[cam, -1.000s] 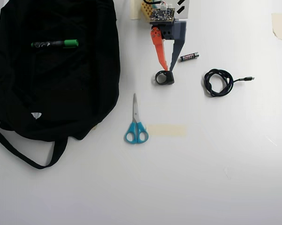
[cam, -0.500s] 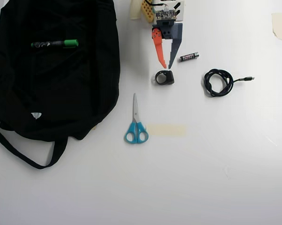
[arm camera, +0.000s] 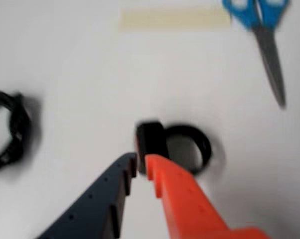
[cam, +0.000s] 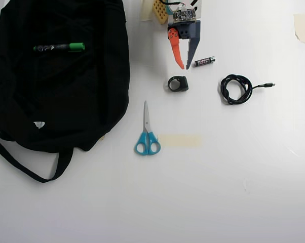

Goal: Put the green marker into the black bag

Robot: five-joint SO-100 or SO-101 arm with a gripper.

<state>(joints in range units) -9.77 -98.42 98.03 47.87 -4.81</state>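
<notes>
overhead view: the green marker lies flat on top of the black bag, lengthwise from 9 to 3 o'clock, green cap toward 3 o'clock; whether it rests inside an opening or only on the fabric cannot be told. my fingers are nearly pressed together, only a thin gap at the tips, and hold nothing. they sit at the 12 o'clock edge of the white surface, well apart from the bag, with a small black ring just beyond the tips toward 6 o'clock and a battery just beside them at 3 o'clock.

step in hand, as i judge it: the marker looks already delivered. if it must go deeper, i should spread the fingers before descending, take the barrel across its middle, and avoid catching the soft fabric.

wrist view: close but blurred, it shows the tip gap, the ring touching nothing, the scissors, a tape strip and part of a coiled cable; bag and marker fall outside it. only the overhead view places them.
</notes>
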